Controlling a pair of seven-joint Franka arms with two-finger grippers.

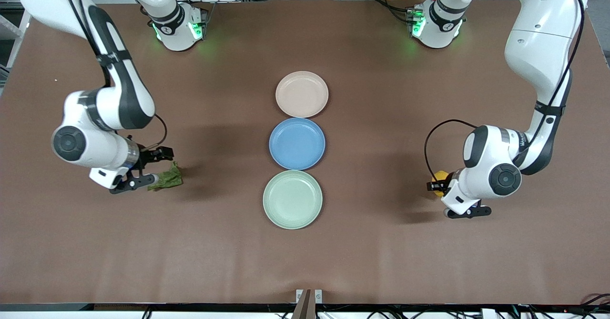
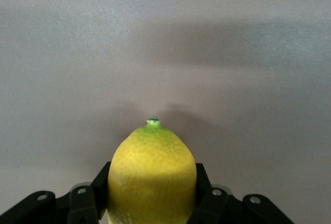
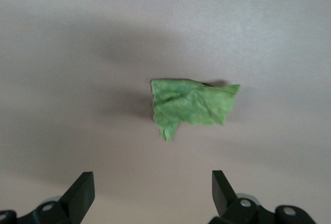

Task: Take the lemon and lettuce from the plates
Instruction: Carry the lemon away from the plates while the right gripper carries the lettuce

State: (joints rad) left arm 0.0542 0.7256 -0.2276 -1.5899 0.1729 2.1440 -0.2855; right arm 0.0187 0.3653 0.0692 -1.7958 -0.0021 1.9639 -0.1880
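Yellow lemon (image 2: pixel 151 177) clamped in left gripper (image 1: pixel 441 184); right gripper (image 3: pixel 152 193) spread above lettuce (image 3: pixel 192 103).

Left gripper (image 1: pixel 441 181) clamped, right gripper (image 1: pixel 159 167) spread.

Three plates in a row mid-tabletop (image 1: pixel 333 262): one plate (image 1: pixel 301 94) farthest from the front camera, a second plate (image 1: pixel 297 143) touching it, a third plate (image 1: pixel 292 199) nearest. Lettuce (image 1: pixel 167 178) lies on the tabletop toward the right arm's end, beside the right gripper (image 1: pixel 151 169). Lemon (image 1: pixel 439 177) sits in the left gripper (image 1: pixel 441 185), over the tabletop at the left arm's end.
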